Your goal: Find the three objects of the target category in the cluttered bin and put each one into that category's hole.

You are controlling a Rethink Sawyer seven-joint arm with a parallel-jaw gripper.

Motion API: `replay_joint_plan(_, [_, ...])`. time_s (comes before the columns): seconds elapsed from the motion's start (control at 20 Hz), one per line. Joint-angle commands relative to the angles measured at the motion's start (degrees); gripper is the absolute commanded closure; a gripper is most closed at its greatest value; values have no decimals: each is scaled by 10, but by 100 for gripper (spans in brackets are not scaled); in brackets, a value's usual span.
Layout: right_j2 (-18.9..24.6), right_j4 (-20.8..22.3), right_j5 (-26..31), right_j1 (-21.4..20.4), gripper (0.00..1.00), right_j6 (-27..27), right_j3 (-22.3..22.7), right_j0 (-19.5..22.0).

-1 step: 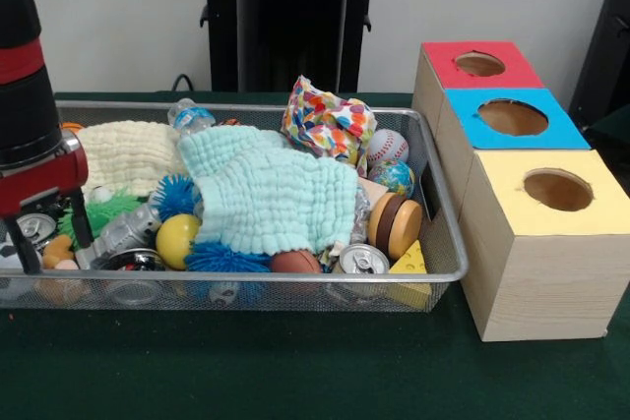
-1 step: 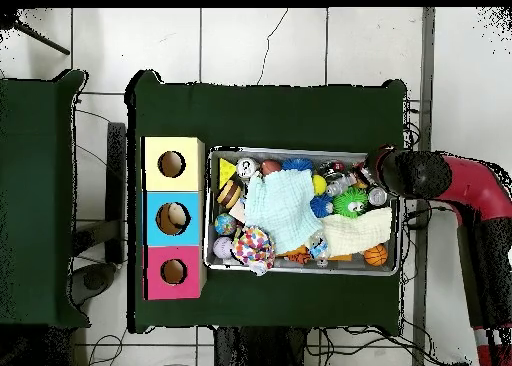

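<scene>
End effector hangs spread and empty over the bin. Baseball looks light, hard and smooth: grip across its middle.

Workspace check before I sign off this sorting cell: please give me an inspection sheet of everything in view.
Surface: green table, bare in front of the bin.
Job's things: wire mesh bin, full; red box, blue box and yellow box in a row beside it, each with a round hole; something pale shows inside the blue hole overhead.
Clutter: mint cloth, cream cloth, baseball, yellow ball, soda can, blue spiky ball, cheese wedge.
Grippers: gripper down at the bin's end; fingers spread and empty.
Cables: several on the floor around the table.
Surroundings: tiled floor, white wall.
</scene>
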State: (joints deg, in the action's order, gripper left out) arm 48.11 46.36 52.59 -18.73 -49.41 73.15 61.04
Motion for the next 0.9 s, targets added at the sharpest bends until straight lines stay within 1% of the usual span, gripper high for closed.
replay_joint_plan(0.05, [-10, 26, -30, 52, 0, 135, -40, -21])
replay_joint_plan(0.25, [-20, 31, -45, 53, 0, 104, -33, -32])
replay_joint_plan(0.55, [-22, 32, -59, 56, 0, 89, -27, -36])
replay_joint_plan(0.75, [-14, 25, -78, 78, 0, 84, -24, -37])
replay_joint_plan(0.9, [-16, 33, -93, 91, 0, 79, -26, -42])
